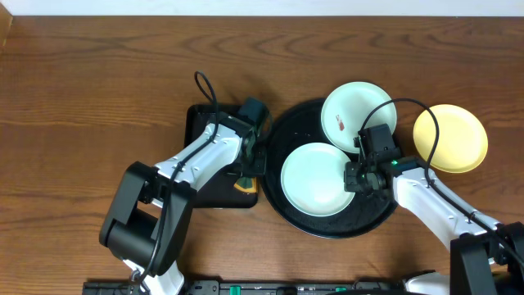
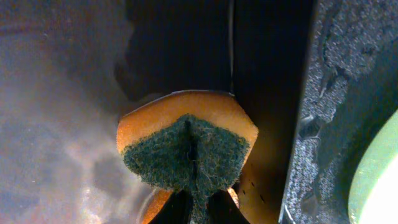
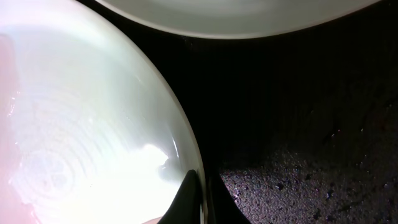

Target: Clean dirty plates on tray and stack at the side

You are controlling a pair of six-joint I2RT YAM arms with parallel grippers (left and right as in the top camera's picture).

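Note:
The round black tray [image 1: 372, 221] holds two mint-white plates. The front plate [image 1: 315, 179] looks clean; the back plate [image 1: 356, 115] has small red-brown smears and leans over the tray's far rim. A pale yellow plate [image 1: 450, 138] lies on the table right of the tray. My right gripper [image 1: 354, 176] is shut on the front plate's right rim [image 3: 186, 143], one finger on each side. My left gripper [image 1: 248, 174] is shut on an orange sponge with a dark green scrub face [image 2: 189, 152], over the rectangular black tray [image 1: 196, 123].
The rectangular black tray sits just left of the round tray, nearly touching it [image 2: 323, 112]. Brown wooden table [image 1: 98, 90] stretches to the left and back. The arm bases stand at the front edge.

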